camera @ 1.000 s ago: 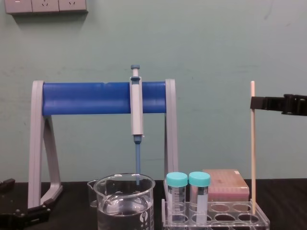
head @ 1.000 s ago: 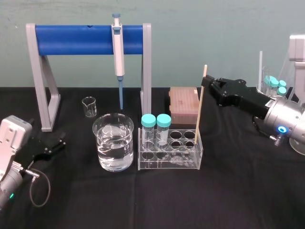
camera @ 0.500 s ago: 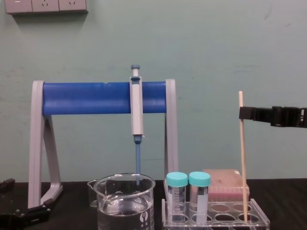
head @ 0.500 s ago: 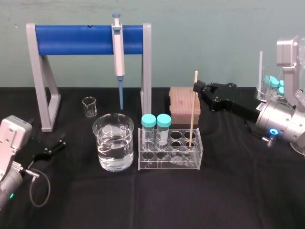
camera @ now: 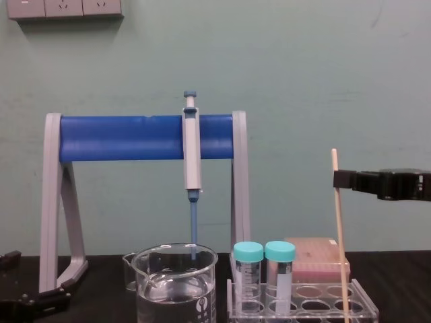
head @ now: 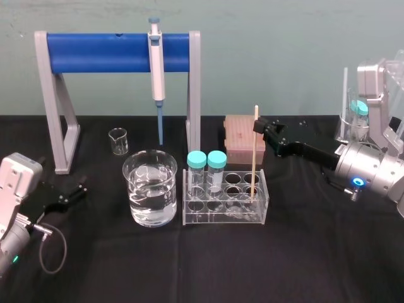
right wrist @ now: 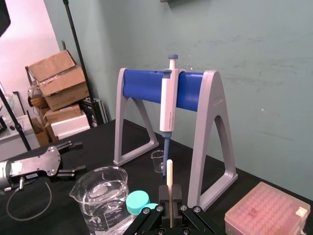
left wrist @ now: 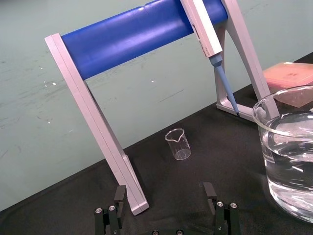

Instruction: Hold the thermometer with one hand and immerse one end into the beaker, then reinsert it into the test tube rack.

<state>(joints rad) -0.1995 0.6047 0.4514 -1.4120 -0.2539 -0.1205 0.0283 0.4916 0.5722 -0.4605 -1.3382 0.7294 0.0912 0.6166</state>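
**Operator:** Report from the nearest item outward. What is the condition of the left arm?

**Technician:** The left gripper (head: 74, 191) sits low over the black table (head: 189, 271) at the near left, well apart from the glassware. Its jaws are spread, with nothing between them.

**Operator:** What is in the next row back?

**Technician:** The beaker (head: 150, 196) stands left of centre and is roughly half full of clear liquid. The test tube rack (head: 224, 218) stands just beside it on the right, with a narrow gap between the two. Two capped tubes (head: 197, 170) with teal caps stand upright in the left half of the rack.

**Operator:** Where is the thermometer?

**Technician:** The thermometer (head: 254, 154) stands in a hole in the rightmost column of the rack. It is close to upright, and its lower end is down inside the rack. I cannot tell which row the hole is in. The rod rises well above the capped tubes and is clear of the beaker.

**Operator:** What is the condition of the right arm?

**Technician:** The right gripper (head: 257, 126) reaches in level from the right. It is clenched on the thermometer just below the top end, and a short tip of the rod stands above the fingers.

**Operator:** What are the rear items?

**Technician:** A pink box (head: 243, 139) sits directly behind the rack. A small beaker (head: 118, 141) stands behind the beaker and to its left. At the back is a stand (head: 101, 52) with grey legs and a blue crossbar. A pipette (head: 155, 63) hangs from the crossbar, tip down.
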